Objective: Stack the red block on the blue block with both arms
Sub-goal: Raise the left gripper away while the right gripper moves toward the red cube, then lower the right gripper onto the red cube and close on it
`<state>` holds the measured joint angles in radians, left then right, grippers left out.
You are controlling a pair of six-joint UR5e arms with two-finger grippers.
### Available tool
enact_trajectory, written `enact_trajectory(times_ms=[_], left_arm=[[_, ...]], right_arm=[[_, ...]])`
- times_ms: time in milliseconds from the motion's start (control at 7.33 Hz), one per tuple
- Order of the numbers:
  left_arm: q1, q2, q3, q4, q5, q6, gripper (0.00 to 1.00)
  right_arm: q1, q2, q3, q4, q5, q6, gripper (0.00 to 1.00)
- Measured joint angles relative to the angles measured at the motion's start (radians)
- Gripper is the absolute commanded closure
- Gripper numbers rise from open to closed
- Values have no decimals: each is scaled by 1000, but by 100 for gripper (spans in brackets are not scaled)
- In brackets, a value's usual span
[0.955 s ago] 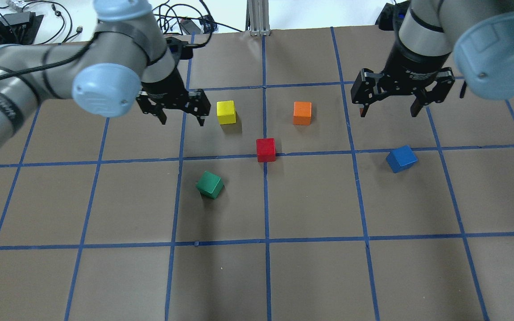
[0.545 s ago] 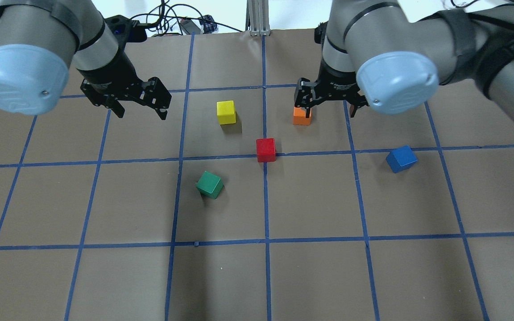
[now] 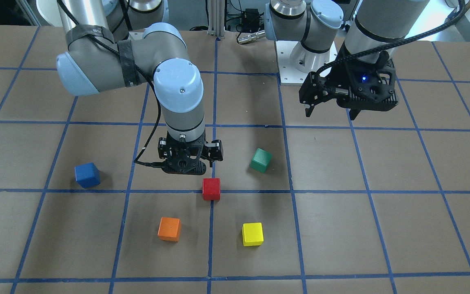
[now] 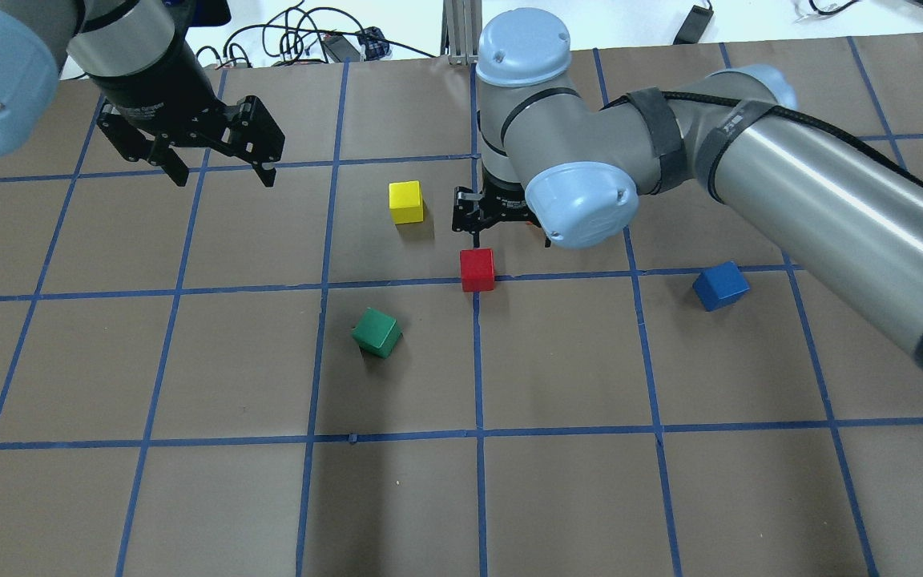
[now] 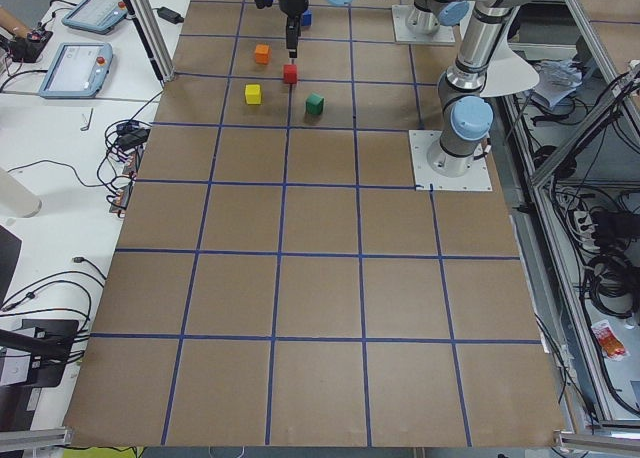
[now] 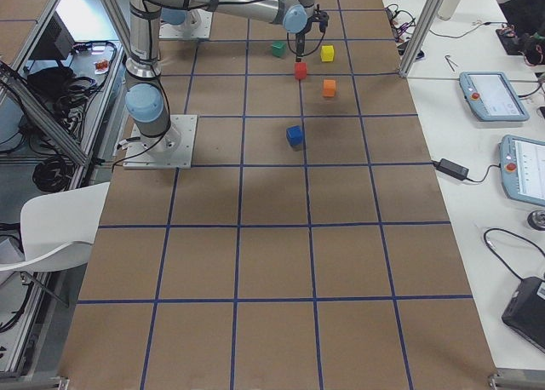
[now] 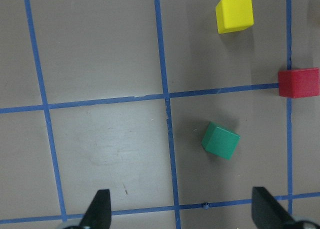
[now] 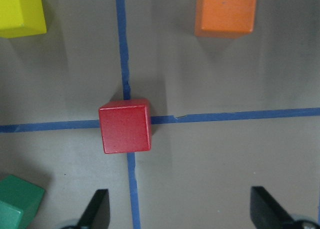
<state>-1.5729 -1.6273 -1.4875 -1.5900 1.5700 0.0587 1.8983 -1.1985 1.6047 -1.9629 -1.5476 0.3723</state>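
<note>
The red block (image 4: pixel 477 269) sits on a tape crossing at mid-table, also in the front view (image 3: pixel 211 188) and the right wrist view (image 8: pixel 125 126). The blue block (image 4: pixel 720 285) lies alone to the right, but to the left in the front view (image 3: pixel 87 174). My right gripper (image 4: pixel 509 235) is open and empty. It hovers just beyond the red block, slightly to its right; its fingers (image 8: pixel 97 211) are wide apart. My left gripper (image 4: pixel 223 178) is open and empty, high over the table's far left, but to the right in the front view (image 3: pixel 331 114).
A yellow cube (image 4: pixel 406 201) stands beyond and left of the red block. A green cube (image 4: pixel 376 332) lies tilted nearer and left. An orange cube (image 3: pixel 169 228) sits under my right wrist, hidden in the overhead view. Blue tape lines grid the brown table.
My right arm has swung left, from near the blue block's side past the orange cube to just beyond the red block. My left arm has drawn back to the far left.
</note>
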Motion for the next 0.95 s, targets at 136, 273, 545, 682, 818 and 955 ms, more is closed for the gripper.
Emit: enact_trajectory(times_ms=[136,273,545,682,818,955], left_arm=[[0,-3,8,-5,-2,-4,0],[-1,-4,8,-6,-2,-5,0],[-2,-4,5,-7,-3,-6,0],[-2,-3,4,-6,-4,-7,0],[-2,-3,4,-6,-11,-8,0],[-2,-3,2,-5,-18,-7,0]], right_arm=[[7,28,0,-22,19,7,0],[14,60,0,-50,28,12,0],[30,123,0,-124,34,27,0],[37,145,0,-145,33,31,0],[41,161,0,-153,33,32,23],[42,173,0,-157,32,33,61]])
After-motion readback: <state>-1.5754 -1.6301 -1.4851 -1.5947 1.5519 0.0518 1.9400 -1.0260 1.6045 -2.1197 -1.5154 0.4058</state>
